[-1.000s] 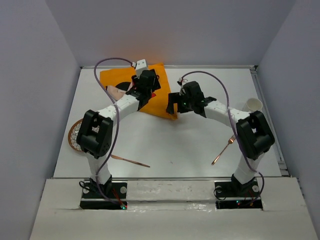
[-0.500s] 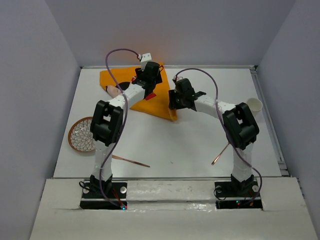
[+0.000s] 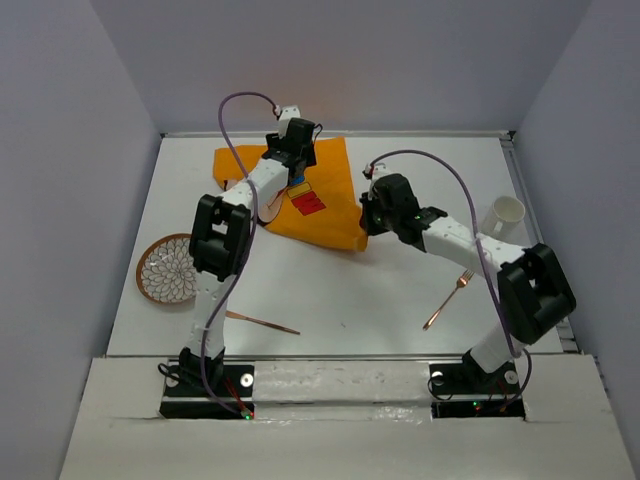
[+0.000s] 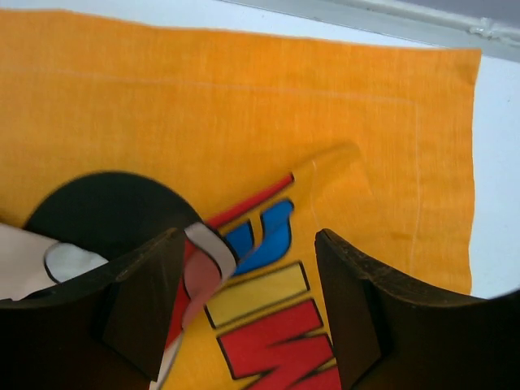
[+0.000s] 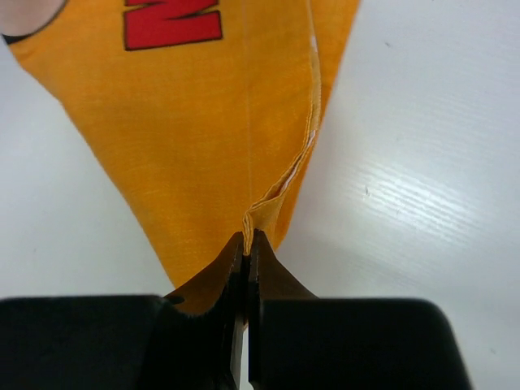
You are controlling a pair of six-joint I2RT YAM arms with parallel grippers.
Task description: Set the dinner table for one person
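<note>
Right gripper [image 5: 246,244] was clamped shut on the near corner of the orange mat [image 3: 335,205], fabric pinched tight. Left gripper [image 4: 250,252] hung wide open just above the mat's print, holding nothing. Mat lay toward the back of the dinner table [image 3: 350,290].

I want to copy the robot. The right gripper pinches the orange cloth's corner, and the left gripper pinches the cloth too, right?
Not quite. The left gripper is not pinching. Its jaws stand wide apart over the cloth, as the left wrist view shows. The right gripper does pinch the cloth's corner.
</note>
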